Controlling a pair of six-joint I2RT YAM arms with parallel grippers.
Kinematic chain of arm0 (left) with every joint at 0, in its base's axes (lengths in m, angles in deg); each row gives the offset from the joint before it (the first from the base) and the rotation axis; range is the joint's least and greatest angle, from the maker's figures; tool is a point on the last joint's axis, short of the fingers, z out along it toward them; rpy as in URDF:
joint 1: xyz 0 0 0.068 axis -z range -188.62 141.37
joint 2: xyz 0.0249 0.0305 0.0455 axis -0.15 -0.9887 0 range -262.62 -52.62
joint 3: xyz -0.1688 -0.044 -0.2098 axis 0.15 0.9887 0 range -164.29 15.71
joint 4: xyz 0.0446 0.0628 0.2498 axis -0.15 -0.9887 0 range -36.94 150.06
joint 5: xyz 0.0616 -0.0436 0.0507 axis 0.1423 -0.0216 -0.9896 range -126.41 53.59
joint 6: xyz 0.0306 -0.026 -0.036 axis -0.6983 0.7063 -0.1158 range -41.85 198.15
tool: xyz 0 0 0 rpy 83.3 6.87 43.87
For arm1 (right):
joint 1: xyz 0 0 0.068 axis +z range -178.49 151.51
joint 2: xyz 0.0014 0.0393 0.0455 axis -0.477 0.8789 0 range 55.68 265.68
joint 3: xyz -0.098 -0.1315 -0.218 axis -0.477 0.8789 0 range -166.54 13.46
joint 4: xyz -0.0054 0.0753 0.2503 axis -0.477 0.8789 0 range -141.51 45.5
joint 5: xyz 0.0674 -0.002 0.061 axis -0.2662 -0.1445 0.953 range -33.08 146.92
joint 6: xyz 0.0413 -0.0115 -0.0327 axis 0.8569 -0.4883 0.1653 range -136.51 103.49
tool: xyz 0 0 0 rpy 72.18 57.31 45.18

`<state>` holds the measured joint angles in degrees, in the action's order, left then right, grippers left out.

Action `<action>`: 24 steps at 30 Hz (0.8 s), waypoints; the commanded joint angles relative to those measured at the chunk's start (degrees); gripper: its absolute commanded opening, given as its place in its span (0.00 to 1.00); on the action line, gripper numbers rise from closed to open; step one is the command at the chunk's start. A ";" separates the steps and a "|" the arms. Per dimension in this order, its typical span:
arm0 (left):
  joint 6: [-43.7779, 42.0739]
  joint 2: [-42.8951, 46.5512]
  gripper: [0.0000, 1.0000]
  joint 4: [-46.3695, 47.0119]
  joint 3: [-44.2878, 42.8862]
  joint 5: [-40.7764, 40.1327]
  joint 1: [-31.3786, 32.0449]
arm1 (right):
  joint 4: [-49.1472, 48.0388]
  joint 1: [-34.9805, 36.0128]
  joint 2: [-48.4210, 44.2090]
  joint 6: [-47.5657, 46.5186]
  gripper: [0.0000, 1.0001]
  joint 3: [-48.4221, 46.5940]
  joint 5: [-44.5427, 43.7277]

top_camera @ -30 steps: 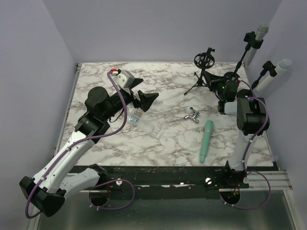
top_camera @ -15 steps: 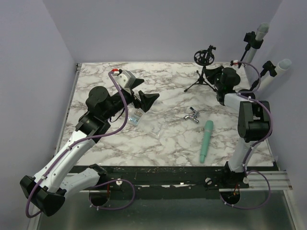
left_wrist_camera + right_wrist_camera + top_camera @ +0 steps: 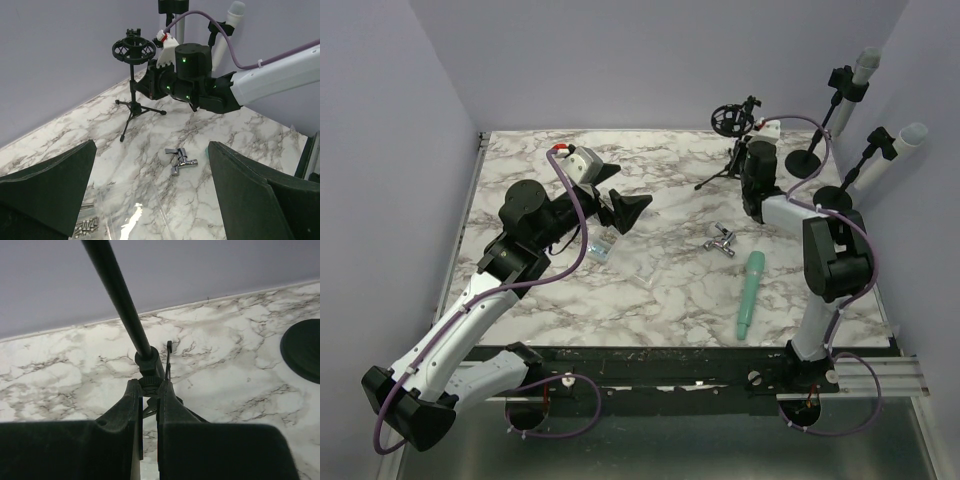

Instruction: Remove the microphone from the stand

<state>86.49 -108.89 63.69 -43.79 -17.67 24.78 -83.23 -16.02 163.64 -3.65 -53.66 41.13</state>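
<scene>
Left arm: your left arm (image 3: 470,310) climbs from its near-left base, elbow bent, wrist pointing toward the far right.
Left claw: your left claw (image 3: 618,192) gapes wide, both fingers spread, nothing between them.
Right arm: your right arm (image 3: 825,270) rises from its near-right base, forearm stretched toward the far edge, angled leftward.
Right claw: your right claw (image 3: 148,386) is pinched tight on the tripod stand (image 3: 120,295), at its pole collar.

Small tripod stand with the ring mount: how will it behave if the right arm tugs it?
Probably light and tippy: the tripod stand has thin splayed legs and carries its ring mount high. With the right gripper jaws shut low on the pole, the top may sway. It likely slides easily on the smooth table.
</scene>
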 commanded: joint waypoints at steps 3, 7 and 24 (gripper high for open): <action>-0.86 0.13 0.98 0.76 0.10 0.25 0.24 | -6.05 2.42 -1.57 -12.29 0.01 2.32 -9.17; -0.87 0.02 0.98 0.76 0.09 0.15 0.17 | -6.42 2.47 -2.61 -13.12 0.22 3.01 -8.02; -0.68 0.44 0.98 0.59 0.00 0.57 0.23 | -1.06 -5.74 -10.78 24.02 0.51 15.26 7.60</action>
<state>86.27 -108.89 63.72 -43.79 -17.67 24.78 -85.77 -18.80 152.93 6.82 -40.50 39.64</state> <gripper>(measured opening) 0.978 0.500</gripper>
